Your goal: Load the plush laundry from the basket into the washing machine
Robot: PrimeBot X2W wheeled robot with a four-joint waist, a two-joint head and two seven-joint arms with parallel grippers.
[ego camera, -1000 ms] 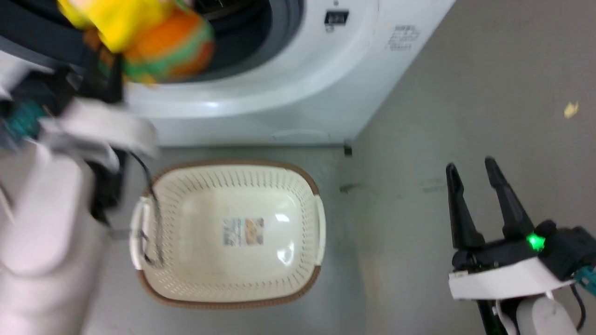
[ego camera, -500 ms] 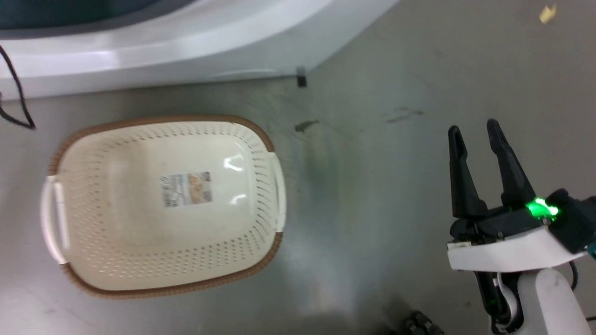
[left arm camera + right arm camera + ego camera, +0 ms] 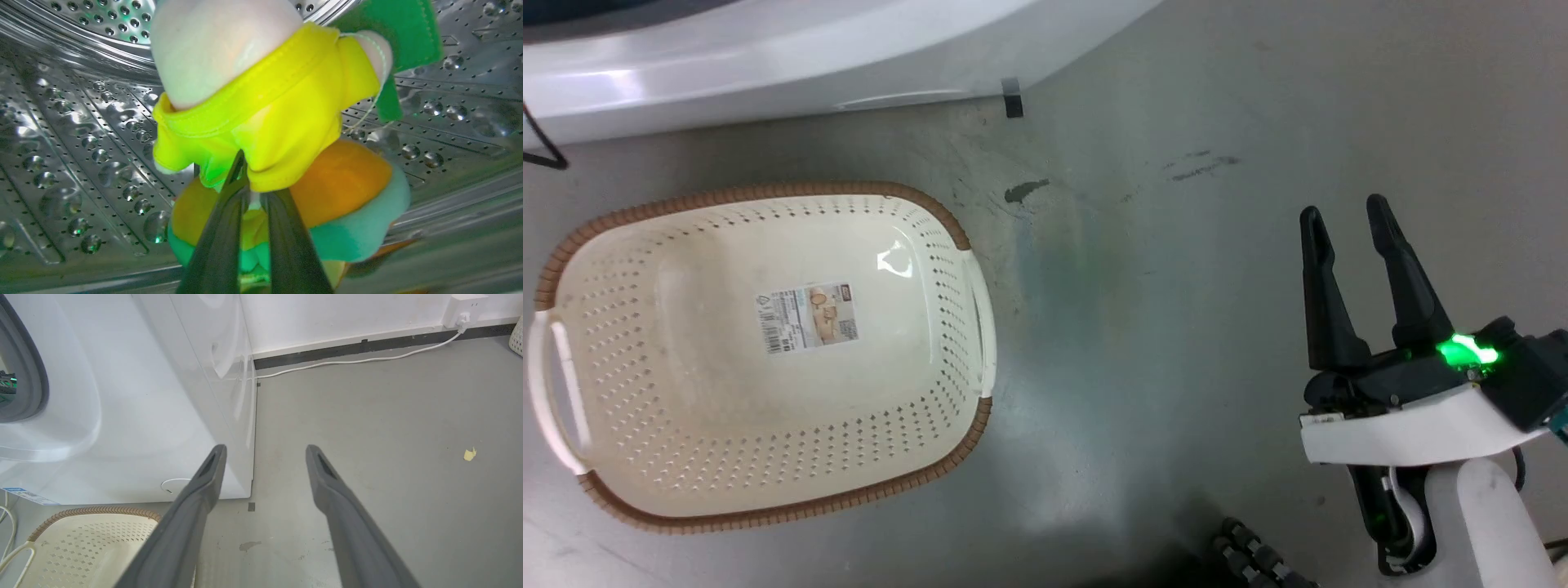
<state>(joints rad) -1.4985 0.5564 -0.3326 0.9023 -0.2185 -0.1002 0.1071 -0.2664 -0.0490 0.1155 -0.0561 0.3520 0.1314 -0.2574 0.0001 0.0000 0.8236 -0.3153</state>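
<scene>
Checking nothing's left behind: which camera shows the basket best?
The head view: the whole basket from above, bare inside apart from its paper label. The right wrist view catches a corner of its brown rim by the washing machine. The left wrist view faces the steel drum and plush laundry.

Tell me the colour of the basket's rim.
The basket rim is brown, clearest in the head view.

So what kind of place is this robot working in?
Probably a laundry room or utility corner, possibly a test setup. A white washing machine with a perforated steel drum stands by the wall, and a cream laundry basket sits on the bare grey floor in front of it.
</scene>
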